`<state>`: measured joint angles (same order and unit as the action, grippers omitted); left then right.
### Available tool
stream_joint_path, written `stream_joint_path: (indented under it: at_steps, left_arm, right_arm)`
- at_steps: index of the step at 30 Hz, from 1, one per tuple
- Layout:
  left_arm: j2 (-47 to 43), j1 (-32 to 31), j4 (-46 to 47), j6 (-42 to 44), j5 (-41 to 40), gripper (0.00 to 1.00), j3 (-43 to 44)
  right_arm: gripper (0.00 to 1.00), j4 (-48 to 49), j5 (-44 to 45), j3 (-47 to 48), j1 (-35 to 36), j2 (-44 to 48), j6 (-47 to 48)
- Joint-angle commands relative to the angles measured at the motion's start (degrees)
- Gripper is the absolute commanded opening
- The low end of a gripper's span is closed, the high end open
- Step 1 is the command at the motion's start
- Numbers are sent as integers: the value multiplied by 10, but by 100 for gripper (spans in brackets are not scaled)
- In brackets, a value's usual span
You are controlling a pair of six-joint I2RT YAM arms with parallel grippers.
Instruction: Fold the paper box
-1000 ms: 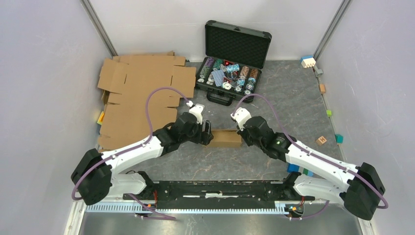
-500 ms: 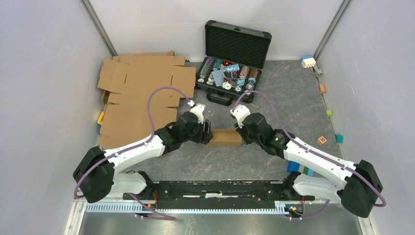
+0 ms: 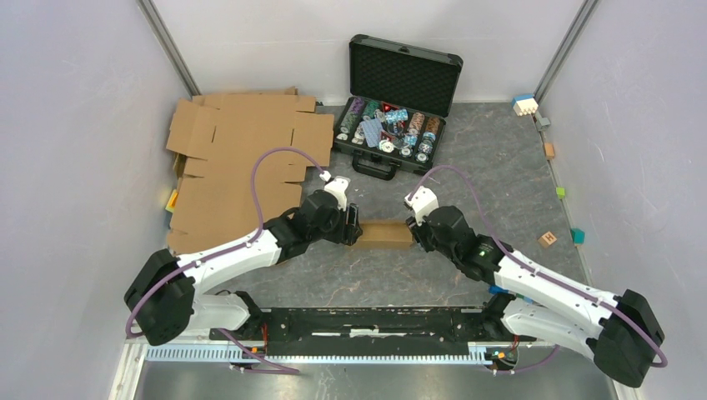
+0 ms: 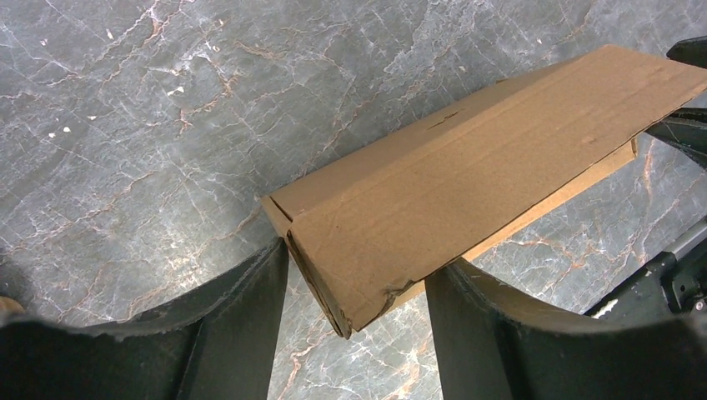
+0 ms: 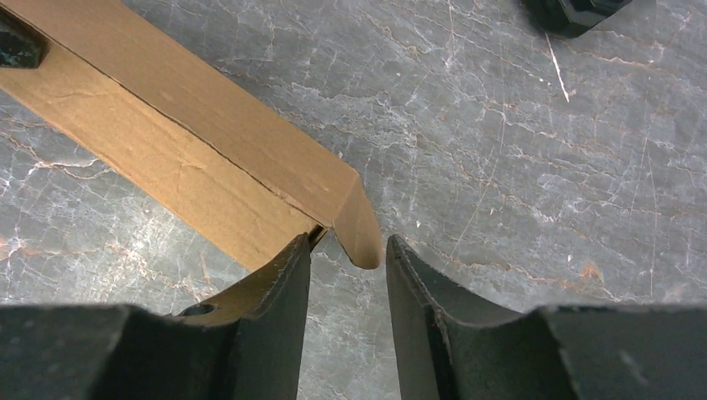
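Paper box lies flat on table, centre. Left gripper is part open around its left end; right gripper fingers spread loosely around end flap. Clamp left firm, press flap squarely along crease, avoid crushing.

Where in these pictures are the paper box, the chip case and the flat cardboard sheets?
paper box (image 3: 383,234): top view, middle of its top face.
chip case (image 3: 405,79): top view, foam lining of its open lid.
cardboard sheets (image 3: 242,158): top view, middle of the top sheet.
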<state>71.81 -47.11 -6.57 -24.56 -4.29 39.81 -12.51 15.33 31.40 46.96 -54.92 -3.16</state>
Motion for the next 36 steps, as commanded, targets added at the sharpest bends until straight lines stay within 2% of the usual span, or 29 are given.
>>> stream_joint_path:
  at_steps: [1, 4, 8, 12, 23, 31, 32, 34, 36]
  left_arm:
    - [1, -2, -36, 6, -19, 66, 16]
    - [1, -2, -39, 6, -22, 66, 18]
    - [7, -2, -51, 3, -26, 66, 24]
    - [13, -2, -55, 0, -24, 65, 27]
    - [30, -3, -57, -4, -23, 63, 33]
    - [29, -6, -59, -12, -32, 62, 31]
    - [29, -7, -58, -14, -33, 60, 31]
    - [32, -9, -58, -15, -32, 49, 32]
    - [34, -10, -59, -15, -34, 47, 33]
  right_arm:
    - [42, 41, 27, -13, -2, 7, 9]
    - [36, 46, 29, -9, -2, 2, 12]
    - [13, 40, 16, 2, -2, -2, 6]
    - [0, 8, 10, 25, -3, -6, -10]
    - [0, -86, -30, 110, -2, -55, -68]
    - [0, -118, -53, 150, -2, -65, -98]
    - [0, -121, -58, 153, -2, -68, -103]
    - [0, -123, -67, 155, -2, -72, -112]
    - [0, -125, -68, 158, -2, -76, -126]
